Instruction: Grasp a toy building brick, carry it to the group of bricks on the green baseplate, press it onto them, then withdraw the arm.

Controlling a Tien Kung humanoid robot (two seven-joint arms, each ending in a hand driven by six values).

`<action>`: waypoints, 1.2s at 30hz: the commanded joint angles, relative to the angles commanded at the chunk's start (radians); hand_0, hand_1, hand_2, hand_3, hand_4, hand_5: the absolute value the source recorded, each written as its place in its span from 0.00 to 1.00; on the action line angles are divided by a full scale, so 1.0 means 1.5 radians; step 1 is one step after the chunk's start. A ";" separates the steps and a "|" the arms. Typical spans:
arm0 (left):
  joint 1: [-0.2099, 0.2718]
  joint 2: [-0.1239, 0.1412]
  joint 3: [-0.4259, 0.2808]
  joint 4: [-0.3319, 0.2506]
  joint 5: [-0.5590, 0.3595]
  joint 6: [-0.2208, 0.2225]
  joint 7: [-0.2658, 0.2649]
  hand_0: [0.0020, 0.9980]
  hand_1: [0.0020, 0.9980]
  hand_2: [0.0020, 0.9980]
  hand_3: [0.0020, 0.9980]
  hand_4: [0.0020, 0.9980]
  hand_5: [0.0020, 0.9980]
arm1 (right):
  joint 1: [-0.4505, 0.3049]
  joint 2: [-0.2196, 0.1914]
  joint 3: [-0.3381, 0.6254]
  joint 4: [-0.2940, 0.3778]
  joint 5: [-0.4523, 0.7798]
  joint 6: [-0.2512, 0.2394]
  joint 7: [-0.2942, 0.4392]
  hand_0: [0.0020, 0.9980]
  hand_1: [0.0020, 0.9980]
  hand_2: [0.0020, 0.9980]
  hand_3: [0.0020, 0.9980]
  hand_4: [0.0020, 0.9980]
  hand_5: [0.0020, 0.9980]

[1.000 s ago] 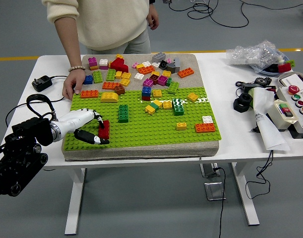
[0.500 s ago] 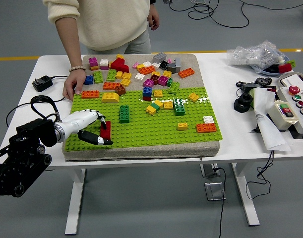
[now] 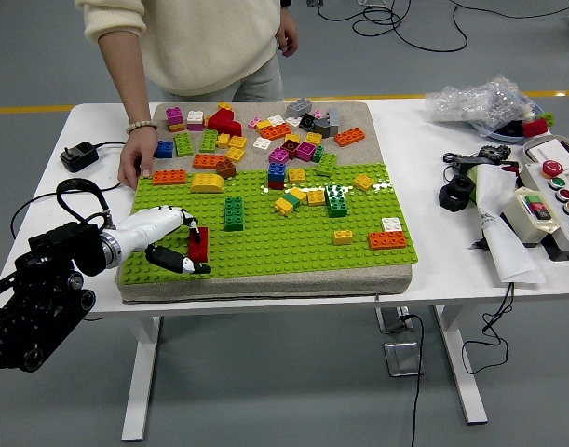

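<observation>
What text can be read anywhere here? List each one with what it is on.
None can be read.
Button box at the right: any labels by its coloured buttons are too small to read.
White paper beside it: no print shows.
Bricks on the green baseplate: no lettering shows.

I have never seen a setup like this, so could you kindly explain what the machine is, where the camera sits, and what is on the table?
This is a humanoid robot seen from its own head camera, looking down over a white table. Its left hand, white-fingered on a black arm, reaches in from the left and grips a red brick on the green baseplate. Many loose coloured bricks lie further back. A person stands at the far side, one hand resting at the mat's edge. A control box sits right. The robot's right arm is out of view.
</observation>
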 joint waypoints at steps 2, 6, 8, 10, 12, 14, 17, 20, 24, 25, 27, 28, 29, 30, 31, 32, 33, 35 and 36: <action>0.002 0.007 -0.014 -0.027 -0.005 -0.005 0.002 1.00 1.00 0.90 0.64 1.00 0.60 | 0.000 0.000 0.002 0.000 -0.002 0.000 -0.001 0.78 0.71 0.75 0.77 1.00 0.78; 0.001 0.016 -0.036 -0.067 -0.010 -0.013 0.006 1.00 1.00 0.85 0.64 0.99 0.60 | 0.000 0.000 0.002 0.000 -0.004 0.001 -0.001 0.78 0.71 0.75 0.77 1.00 0.78; -0.003 0.018 -0.043 -0.075 -0.012 -0.014 0.007 1.00 1.00 0.85 0.64 0.99 0.60 | 0.000 0.000 0.002 0.000 -0.004 0.001 -0.001 0.78 0.71 0.75 0.77 1.00 0.78; -0.009 0.019 -0.051 -0.076 -0.016 -0.014 0.007 1.00 1.00 0.84 0.68 1.00 0.60 | 0.001 0.000 0.002 0.000 -0.004 0.001 -0.001 0.78 0.71 0.75 0.77 1.00 0.78; -0.015 0.018 -0.054 -0.073 -0.017 -0.013 0.007 1.00 1.00 0.84 0.68 1.00 0.60 | 0.001 0.000 0.001 0.000 -0.004 0.001 -0.001 0.78 0.71 0.75 0.77 1.00 0.78; -0.017 0.018 -0.056 -0.072 -0.018 -0.013 0.006 1.00 1.00 0.84 0.68 1.00 0.60 | 0.002 0.000 0.001 0.000 -0.004 0.001 -0.002 0.78 0.71 0.75 0.77 1.00 0.78; -0.033 0.012 -0.058 -0.056 -0.024 0.002 0.000 1.00 0.98 0.82 0.79 1.00 0.60 | 0.002 0.000 0.000 0.000 -0.005 0.001 -0.003 0.78 0.71 0.75 0.77 1.00 0.78; -0.050 0.005 -0.054 -0.035 -0.024 0.020 -0.013 1.00 0.98 0.82 0.79 1.00 0.60 | 0.003 -0.001 -0.001 0.000 -0.005 0.001 -0.003 0.78 0.71 0.75 0.77 1.00 0.78; -0.067 -0.003 -0.044 -0.013 -0.015 0.036 -0.027 1.00 0.91 0.77 0.88 1.00 0.40 | 0.004 -0.001 -0.002 0.000 -0.005 0.002 -0.003 0.78 0.71 0.75 0.77 1.00 0.78; -0.074 -0.006 -0.040 -0.005 -0.009 0.039 -0.031 1.00 0.91 0.77 0.88 1.00 0.40 | 0.004 0.000 -0.002 0.000 -0.006 0.002 -0.003 0.78 0.71 0.75 0.77 1.00 0.78; -0.085 -0.011 -0.032 0.006 0.001 0.043 -0.036 0.95 0.87 0.76 0.92 1.00 0.29 | 0.004 0.000 -0.003 0.000 -0.007 0.002 -0.003 0.78 0.71 0.75 0.77 1.00 0.78; -0.091 -0.013 -0.028 0.013 0.007 0.043 -0.039 0.95 0.87 0.76 0.92 1.00 0.29 | 0.005 0.000 -0.003 0.000 -0.007 0.002 -0.003 0.78 0.71 0.75 0.77 1.00 0.78; -0.094 -0.014 -0.025 0.017 0.010 0.043 -0.040 0.95 0.87 0.76 0.92 1.00 0.29 | 0.005 0.000 -0.003 0.000 -0.007 0.002 -0.003 0.78 0.71 0.75 0.77 1.00 0.78; -0.100 -0.016 -0.020 0.022 0.016 0.041 -0.041 0.95 0.87 0.76 0.92 1.00 0.29 | 0.005 0.000 -0.003 0.000 -0.008 0.002 -0.003 0.78 0.71 0.75 0.77 1.00 0.78; -0.101 -0.017 -0.019 0.024 0.018 0.040 -0.041 0.95 0.87 0.76 0.92 1.00 0.29 | 0.005 0.000 -0.003 0.000 -0.008 0.002 -0.003 0.78 0.71 0.75 0.77 1.00 0.78; -0.113 -0.021 -0.009 0.037 0.030 0.033 -0.042 0.95 0.87 0.76 0.92 1.00 0.29 | 0.006 -0.001 -0.004 0.000 -0.010 0.003 -0.003 0.78 0.71 0.75 0.77 1.00 0.78; -0.118 -0.023 -0.006 0.042 0.034 0.031 -0.042 0.92 0.88 0.78 0.97 1.00 0.21 | 0.007 -0.001 -0.004 0.000 -0.010 0.003 -0.003 0.78 0.71 0.75 0.77 1.00 0.78; -0.127 -0.028 0.001 0.054 0.040 0.030 -0.044 0.92 0.88 0.78 0.97 1.00 0.21 | 0.007 -0.001 -0.004 0.000 -0.010 0.003 -0.003 0.78 0.71 0.75 0.77 1.00 0.78; -0.134 -0.030 0.006 0.063 0.045 0.029 -0.045 0.92 0.88 0.78 0.97 1.00 0.21 | 0.008 -0.001 -0.005 0.000 -0.011 0.003 -0.003 0.78 0.71 0.75 0.77 1.00 0.78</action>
